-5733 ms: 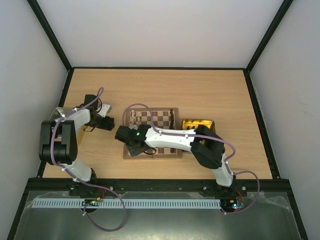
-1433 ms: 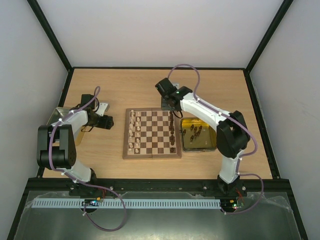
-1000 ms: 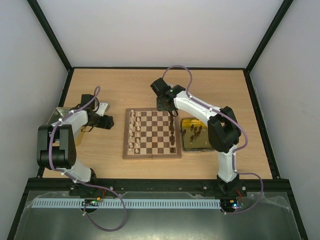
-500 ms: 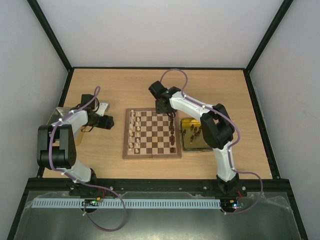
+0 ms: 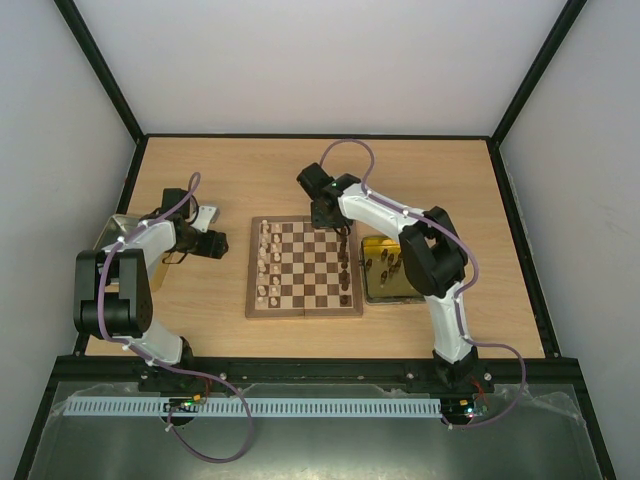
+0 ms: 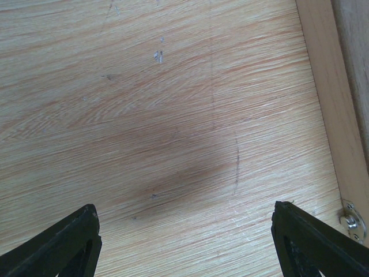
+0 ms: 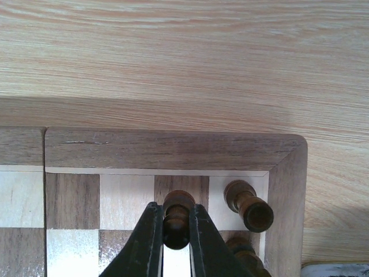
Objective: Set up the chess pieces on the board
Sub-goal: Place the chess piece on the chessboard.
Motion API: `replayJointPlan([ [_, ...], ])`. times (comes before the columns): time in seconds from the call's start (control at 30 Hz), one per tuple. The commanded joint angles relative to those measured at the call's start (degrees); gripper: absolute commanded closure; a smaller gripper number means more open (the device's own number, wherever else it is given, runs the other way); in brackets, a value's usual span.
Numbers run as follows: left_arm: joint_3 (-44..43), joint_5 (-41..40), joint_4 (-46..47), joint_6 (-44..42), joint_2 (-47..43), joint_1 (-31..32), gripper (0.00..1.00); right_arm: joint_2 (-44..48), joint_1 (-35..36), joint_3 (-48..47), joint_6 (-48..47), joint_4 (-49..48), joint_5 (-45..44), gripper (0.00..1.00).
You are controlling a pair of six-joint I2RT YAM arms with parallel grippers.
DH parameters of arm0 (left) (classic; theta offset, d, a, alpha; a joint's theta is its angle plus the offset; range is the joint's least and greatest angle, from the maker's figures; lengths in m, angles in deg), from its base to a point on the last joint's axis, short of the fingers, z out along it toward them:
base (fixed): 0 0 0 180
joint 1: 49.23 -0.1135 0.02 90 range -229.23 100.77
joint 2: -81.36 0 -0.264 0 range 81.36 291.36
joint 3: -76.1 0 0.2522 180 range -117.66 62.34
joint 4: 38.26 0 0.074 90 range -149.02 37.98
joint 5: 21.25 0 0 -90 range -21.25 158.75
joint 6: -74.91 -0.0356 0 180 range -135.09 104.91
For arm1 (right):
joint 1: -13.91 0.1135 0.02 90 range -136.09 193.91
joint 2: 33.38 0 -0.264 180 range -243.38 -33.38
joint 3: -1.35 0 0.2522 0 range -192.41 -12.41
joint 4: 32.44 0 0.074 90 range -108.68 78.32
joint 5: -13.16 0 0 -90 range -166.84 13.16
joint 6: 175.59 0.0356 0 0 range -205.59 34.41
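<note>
The board (image 5: 305,311) lies mid-table, with cream chess pieces (image 5: 265,262) along its left side and dark ones (image 5: 346,268) along its right. My right gripper (image 5: 329,214) hovers at the board's far right corner. In the right wrist view this gripper (image 7: 175,214) is shut on a dark brown piece (image 7: 177,224) held upright over the dark square second from the corner. I cannot tell whether its base touches the square. Another dark piece (image 7: 248,205) stands on the corner square beside it. My left gripper (image 5: 218,245) rests left of the board, open (image 6: 184,231) over bare table.
A shiny gold tray (image 5: 420,292) holding several dark pieces sits against the board's right edge, under the right arm. A dull tin (image 5: 118,232) lies at the table's left edge behind the left arm. The board's wooden border (image 7: 161,149) fills the middle of the right wrist view.
The right arm came from the board's near left to its far right corner, then in the last second shifted slightly left along the far edge. The left arm stayed still.
</note>
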Motion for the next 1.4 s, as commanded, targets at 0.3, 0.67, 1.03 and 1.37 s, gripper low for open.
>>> replayJointPlan([
  [0.3, 0.12, 0.64, -0.43, -0.83, 0.34, -0.31, 0.19, -1.92, 0.13, -0.35, -0.04, 1.39, -0.18, 0.92],
  [0.67, 0.03, 0.66, -0.51, -0.83, 0.38, -0.31, 0.19, -1.91, -0.01, 0.0, -0.13, 1.23, 0.34, 0.85],
  [1.03, -0.07, 0.66, -0.62, -0.81, 0.08, -0.31, 0.19, -2.37, -0.03, 0.57, -0.15, 1.01, 0.29, 0.87],
  [1.37, -0.14, 0.71, -0.6, -0.83, 0.18, -0.31, 0.19, -2.19, -0.04, 1.19, -0.13, 0.92, 0.09, 0.84],
])
